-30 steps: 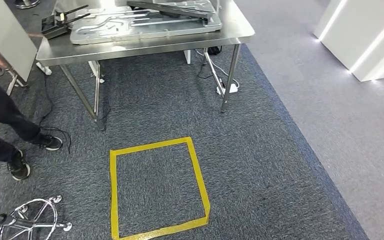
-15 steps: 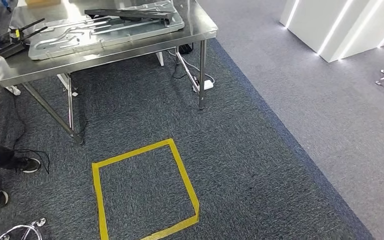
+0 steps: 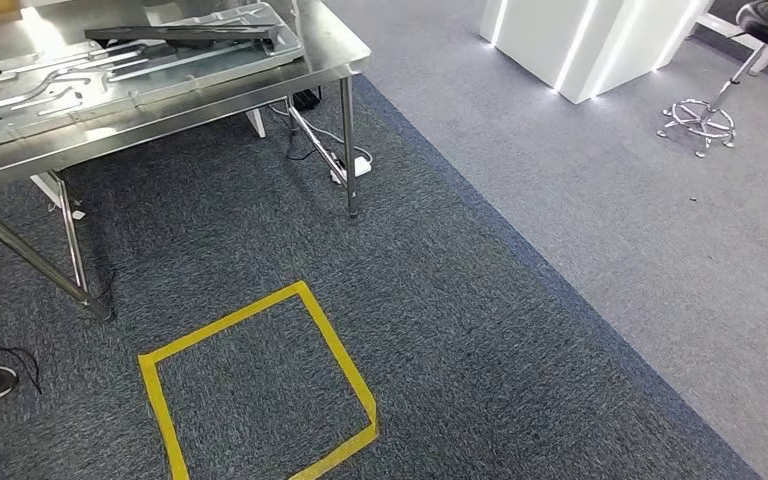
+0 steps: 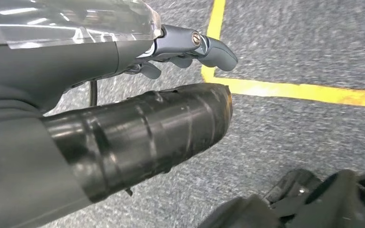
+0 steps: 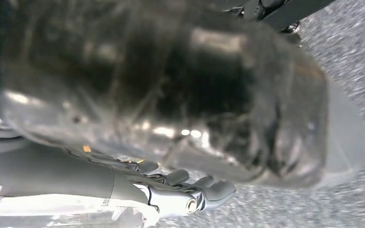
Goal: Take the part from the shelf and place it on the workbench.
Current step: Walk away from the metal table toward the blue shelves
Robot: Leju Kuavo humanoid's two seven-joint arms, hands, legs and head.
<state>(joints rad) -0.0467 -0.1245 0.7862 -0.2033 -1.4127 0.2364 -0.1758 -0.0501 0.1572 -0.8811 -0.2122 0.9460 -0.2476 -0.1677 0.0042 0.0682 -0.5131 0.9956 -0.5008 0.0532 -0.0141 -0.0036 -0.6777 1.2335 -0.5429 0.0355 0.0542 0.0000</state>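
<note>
I see the workbench in the upper left of the head view, a large pressed metal plate lying flat on it with a dark bar across it. A yellow tape square marks the carpet at lower centre, likely a standing spot. My left hand hangs by my side, fingers open, holding nothing. My right hand hangs likewise, fingers loosely bent and empty. Which thing is the part I cannot tell. A stool stands at upper right.

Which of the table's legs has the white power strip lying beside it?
The front right leg of the steel table: the white power strip lies at its foot; the left legs have none.
</note>
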